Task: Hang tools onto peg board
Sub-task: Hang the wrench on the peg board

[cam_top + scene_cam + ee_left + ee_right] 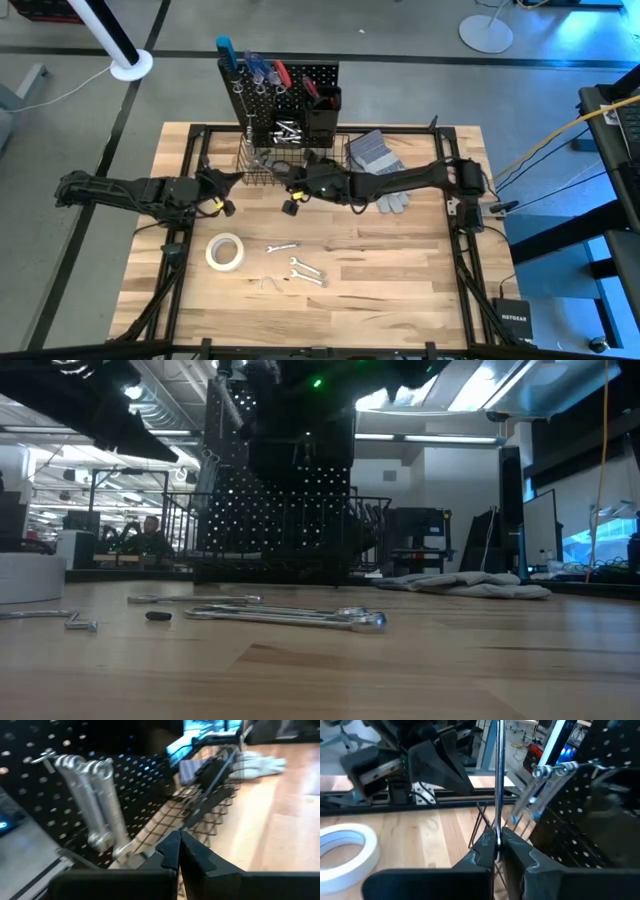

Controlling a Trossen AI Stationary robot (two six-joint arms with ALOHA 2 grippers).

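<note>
The black peg board (278, 95) stands at the table's far edge, with screwdrivers and silver wrenches (544, 787) hanging on its hooks and a wire basket (285, 162) at its base. My right gripper (496, 851) hovers in front of the basket, shut on a slim silver tool (498, 780). My left gripper (178, 854) is shut on nothing, left of the basket (200, 807) and above the table. A white tape roll (226, 251), three wrenches (308, 272) (284, 246) and a hex key (268, 284) lie flat on the table. My right gripper pinches the slim silver tool between its two fingers at the tool's lower end (497, 832). The fingers come roughly level from the table's right side. The tool stands upright above them, seen edge-on, clear of the table.
Grey gloves (382, 160) lie on the table right of the basket, under my right arm. Bare wood stretches across the near right part of the table (420, 290). Black frame rails (170, 290) run along the table's left and right sides.
</note>
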